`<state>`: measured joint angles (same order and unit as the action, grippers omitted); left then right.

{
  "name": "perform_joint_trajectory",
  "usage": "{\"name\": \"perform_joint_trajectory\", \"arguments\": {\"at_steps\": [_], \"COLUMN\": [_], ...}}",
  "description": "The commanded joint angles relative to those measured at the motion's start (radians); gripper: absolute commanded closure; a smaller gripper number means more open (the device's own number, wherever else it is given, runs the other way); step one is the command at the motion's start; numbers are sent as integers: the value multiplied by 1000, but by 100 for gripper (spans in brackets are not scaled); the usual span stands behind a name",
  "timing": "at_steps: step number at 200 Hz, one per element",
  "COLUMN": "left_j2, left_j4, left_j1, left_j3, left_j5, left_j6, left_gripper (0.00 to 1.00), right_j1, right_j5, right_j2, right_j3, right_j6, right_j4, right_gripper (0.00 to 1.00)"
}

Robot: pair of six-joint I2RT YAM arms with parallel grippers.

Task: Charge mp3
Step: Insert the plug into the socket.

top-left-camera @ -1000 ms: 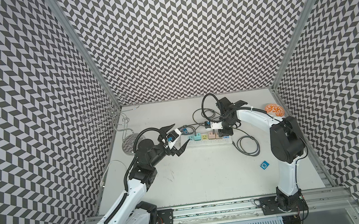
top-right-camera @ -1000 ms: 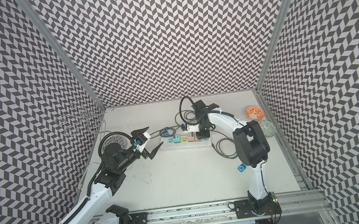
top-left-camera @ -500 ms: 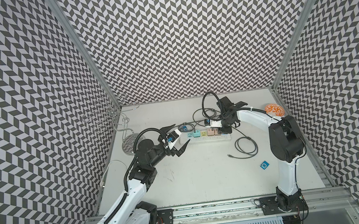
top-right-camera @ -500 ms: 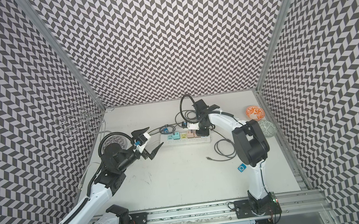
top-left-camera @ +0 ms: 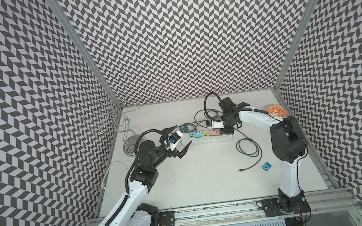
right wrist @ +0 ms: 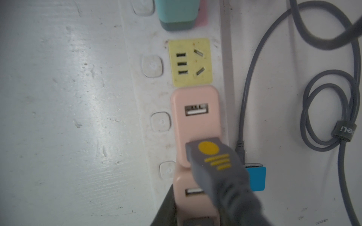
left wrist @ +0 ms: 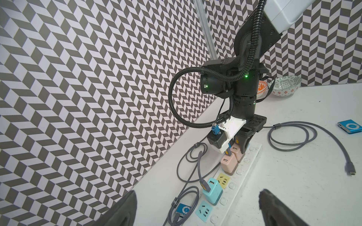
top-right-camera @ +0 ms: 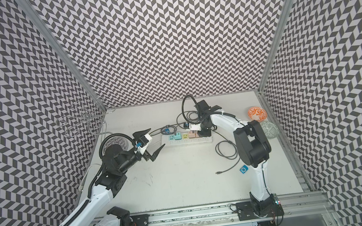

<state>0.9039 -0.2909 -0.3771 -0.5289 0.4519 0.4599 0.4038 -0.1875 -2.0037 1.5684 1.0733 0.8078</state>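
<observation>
over the pink adapters (right wrist: 195,125), my right gripper (left wrist: 238,144) is clamped on one of them, and the usb plug (right wrist: 213,156) already sits in a port; left gripper (top-left-camera: 183,134) gapes empty, mp3 (top-left-camera: 267,166) lies unplugged on the surface (top-left-camera: 206,173).

Your white table (top-left-camera: 206,173) has a long white power strip (top-left-camera: 211,139) lying near the back, with a small blue mp3 player (left wrist: 183,210) just beside the strip's left end. A looped gray cable (left wrist: 350,168) and a second blue mp3 player (top-left-camera: 267,166) lie near the right side. An orange bowl (top-left-camera: 276,111) and a patterned bowl (top-right-camera: 268,128) sit by the right wall, and a wire stand (top-left-camera: 130,145) stands in the back left corner.
</observation>
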Motion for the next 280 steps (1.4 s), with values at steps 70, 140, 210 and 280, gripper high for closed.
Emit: {"name": "perform_joint_trajectory", "arguments": {"at_steps": [70,140,210,280], "left_j2": [9,42,126,176], "left_j4": [-48,-21,-22,-31], "left_j1": [4,-3,-28,-88], "left_j3": [0,-54,-137,-161], "left_j5": [80,104,128,119], "left_j6": [-6,-7,9,22], "left_gripper": [3,3,3,3], "right_j1": [-5,-3,-5,-5], "right_j5": [5,10,-46,-133], "right_j2": [24,193,436,588], "right_j3": [7,-140,-360,-464], "right_j6": [-216,-277,-482,-672], "right_j4": [-121,-167,-357,-484], "right_gripper": [47,36,34,37]}}
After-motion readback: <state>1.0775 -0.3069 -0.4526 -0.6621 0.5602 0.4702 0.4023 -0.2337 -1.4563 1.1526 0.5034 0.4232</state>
